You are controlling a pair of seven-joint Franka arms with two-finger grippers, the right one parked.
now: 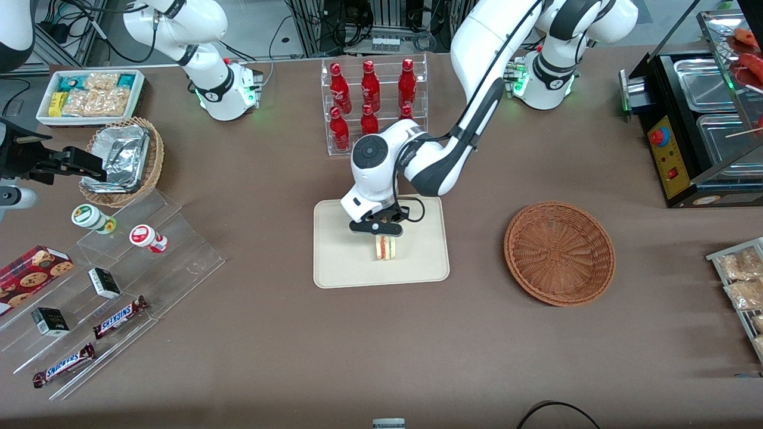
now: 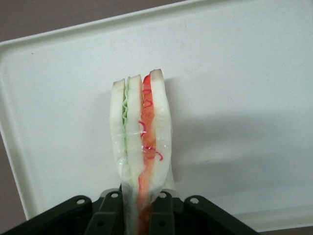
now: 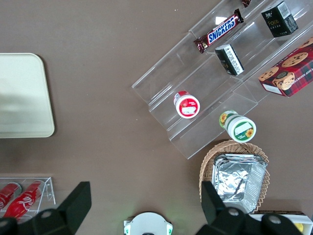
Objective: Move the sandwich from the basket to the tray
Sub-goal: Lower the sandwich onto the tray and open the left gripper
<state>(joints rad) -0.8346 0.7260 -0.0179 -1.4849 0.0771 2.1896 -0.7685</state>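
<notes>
Snickers bars (image 1: pixel 121 316) lie nearest the front camera, on the low steps of a clear stand (image 1: pixel 113 292) toward the parked arm's end of the brown surface (image 1: pixel 268 357), well apart from the tray (image 1: pixel 334 262). Small dark boxes (image 1: pixel 104 282) and a cookie box (image 1: pixel 33 271) sit on the same stand, with two round tubs (image 1: pixel 148 238) on its higher steps.

Farther from the camera than the bars, the tray lies flat near the middle of the surface. Above it the sandwich (image 1: pixel 385 248) hangs, its red, orange and green layers facing the camera. The gripper (image 1: pixel 382 232) is directly above the tray, clenched on the sandwich's upper end; in the left wrist view the sandwich (image 2: pixel 142 147) runs between the black fingers (image 2: pixel 105 218), with the tray (image 2: pixel 244 73) under it.

Beside the tray, toward the working arm's end, sits the round wicker basket (image 1: pixel 559 253), apart from the tray's rim.

Farther from the camera than the tray stands a clear rack of red bottles (image 1: pixel 370 98). A tan basket holding foil trays (image 1: pixel 122 161) and a white bin of snack packets (image 1: pixel 90 95) lie toward the parked arm's end.
</notes>
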